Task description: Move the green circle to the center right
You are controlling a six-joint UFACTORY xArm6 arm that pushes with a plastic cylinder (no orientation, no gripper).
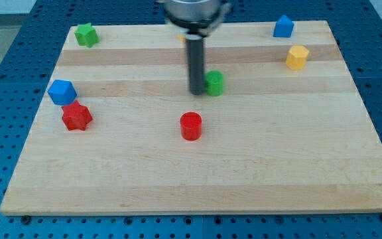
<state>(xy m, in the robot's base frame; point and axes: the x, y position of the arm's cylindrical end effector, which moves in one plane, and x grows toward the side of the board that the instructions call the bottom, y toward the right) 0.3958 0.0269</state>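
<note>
The green circle (215,83) is a small green cylinder on the wooden board (197,179), a little above the board's middle. My tip (197,91) is the lower end of the dark rod. It stands right against the green circle's left side, touching or almost touching it. The rod comes down from the view's top centre.
A red cylinder (191,125) lies below my tip. A blue block (62,91) and a red star (76,116) sit at the left. A green star (85,34) is at the top left. A blue block (283,26) and a yellow block (297,57) are at the top right.
</note>
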